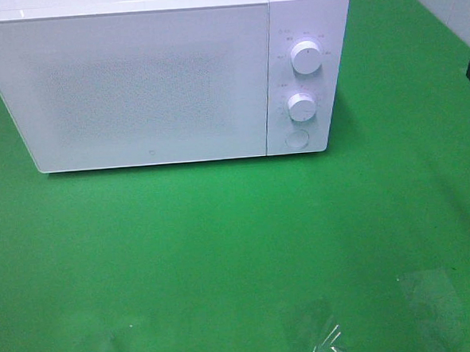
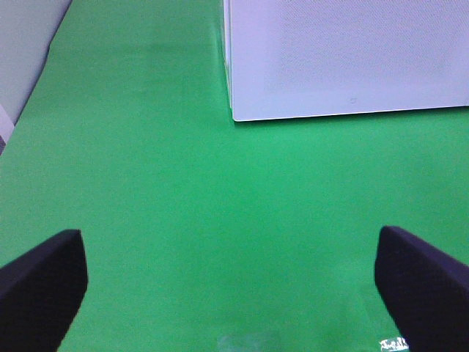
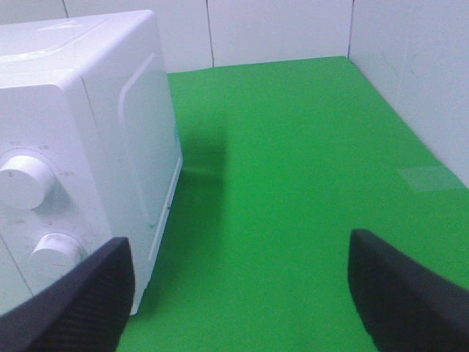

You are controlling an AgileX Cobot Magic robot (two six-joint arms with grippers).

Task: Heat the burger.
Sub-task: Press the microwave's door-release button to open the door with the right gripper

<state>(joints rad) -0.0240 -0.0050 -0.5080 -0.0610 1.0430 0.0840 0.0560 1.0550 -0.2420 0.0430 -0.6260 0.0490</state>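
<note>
The burger is out of view in all three views. My left gripper (image 2: 231, 293) is open over bare green cloth, its two dark fingers (image 2: 44, 286) wide apart with nothing between them, facing the microwave's front left corner. My right gripper (image 3: 238, 293) is also open and holds nothing. It hangs beside the microwave's right side, near the knobs. Only the tip of my right gripper's fingers shows in the exterior high view.
A white microwave (image 1: 134, 86) stands at the back of the green table with its door shut. It has two knobs (image 1: 305, 57) and a round button (image 1: 296, 139) on its right panel. Clear tape patches (image 1: 320, 334) lie near the front edge. White walls (image 3: 410, 66) border the table.
</note>
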